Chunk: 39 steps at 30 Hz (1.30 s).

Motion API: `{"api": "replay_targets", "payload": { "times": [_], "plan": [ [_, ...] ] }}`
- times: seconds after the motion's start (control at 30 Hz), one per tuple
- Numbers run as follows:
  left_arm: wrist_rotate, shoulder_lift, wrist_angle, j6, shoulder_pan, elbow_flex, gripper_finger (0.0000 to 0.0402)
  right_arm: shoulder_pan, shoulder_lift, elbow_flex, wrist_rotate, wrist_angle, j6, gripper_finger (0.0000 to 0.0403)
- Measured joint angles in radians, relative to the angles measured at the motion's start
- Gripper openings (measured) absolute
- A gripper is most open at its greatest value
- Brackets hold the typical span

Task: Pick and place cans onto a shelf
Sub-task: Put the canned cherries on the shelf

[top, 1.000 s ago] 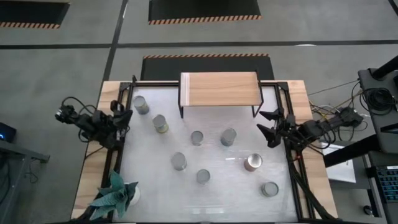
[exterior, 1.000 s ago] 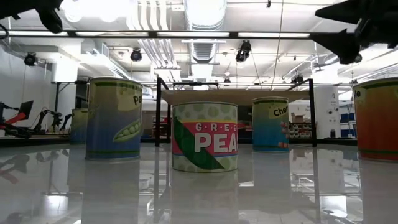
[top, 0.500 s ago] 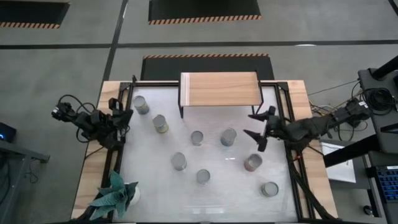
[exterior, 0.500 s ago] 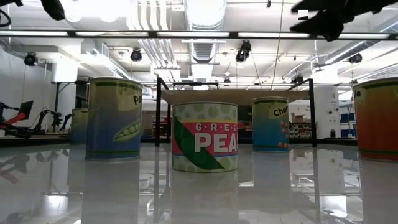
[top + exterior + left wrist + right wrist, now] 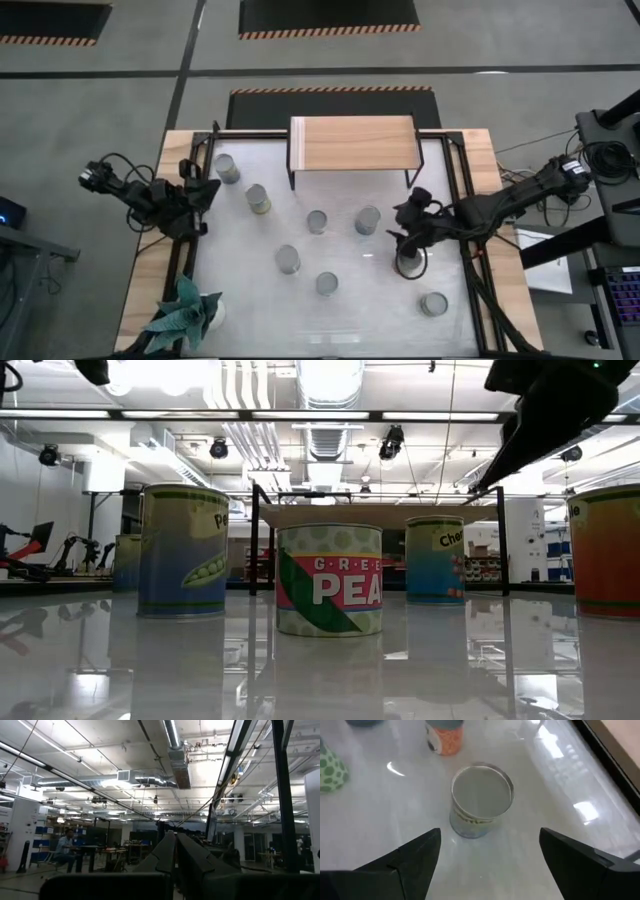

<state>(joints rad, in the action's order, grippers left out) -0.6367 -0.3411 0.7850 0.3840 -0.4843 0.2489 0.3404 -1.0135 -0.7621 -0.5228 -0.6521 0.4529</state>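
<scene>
Reaching inward from the right edge, the right hand (image 5: 408, 243) has travelled toward the middle of the surface (image 5: 340, 310) since the earlier frame and now hovers above the can (image 5: 406, 264) at about 4 o'clock from centre, fingers spread wide with the blue-labelled can at about 2 o'clock from centre framed between them in the right wrist view. To do this well, I judge the hand should move further left as it comes down until the fingers straddle the can's sides below its silvery top, then close squarely so it does not tip. The shelf (image 5: 352, 144) sits at 12 o'clock, bare on top, so the lift must clear its front edge before setting down. Nearest neighbours are a can (image 5: 367, 220) at 9 o'clock of the target and another (image 5: 433, 303) at 5 o'clock, both apart enough to spare the fingers. The left hand (image 5: 205, 192) waits closed at 9 o'clock beside two more cans (image 5: 258, 199); a teal plant (image 5: 183, 312) stands at 7 o'clock.
</scene>
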Motion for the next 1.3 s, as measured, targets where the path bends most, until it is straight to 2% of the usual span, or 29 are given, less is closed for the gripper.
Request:
{"api": "replay_targets", "payload": {
  "times": [0.17,0.33,0.57,0.9,1.3],
  "plan": [
    [-0.004,-0.008,0.001,0.0,0.0,0.009,0.0,-0.041,-0.058,0.001,0.017,-0.003,-0.019,0.0325],
    [-0.005,-0.013,0.0,0.001,0.0,0.012,0.0,-0.097,-0.103,0.001,0.089,0.018,-0.068,0.0325],
    [-0.006,-0.013,0.0,0.001,0.0,0.013,0.0,-0.162,-0.169,0.001,0.159,0.108,-0.178,0.0325],
    [-0.007,-0.021,0.0,0.001,0.0,0.013,0.0,-0.232,-0.222,0.002,0.269,0.243,-0.24,0.0325],
    [-0.007,-0.027,0.0,0.0,0.0,0.013,0.0,-0.235,-0.33,0.003,0.272,0.359,-0.245,0.0325]
  ]
}}
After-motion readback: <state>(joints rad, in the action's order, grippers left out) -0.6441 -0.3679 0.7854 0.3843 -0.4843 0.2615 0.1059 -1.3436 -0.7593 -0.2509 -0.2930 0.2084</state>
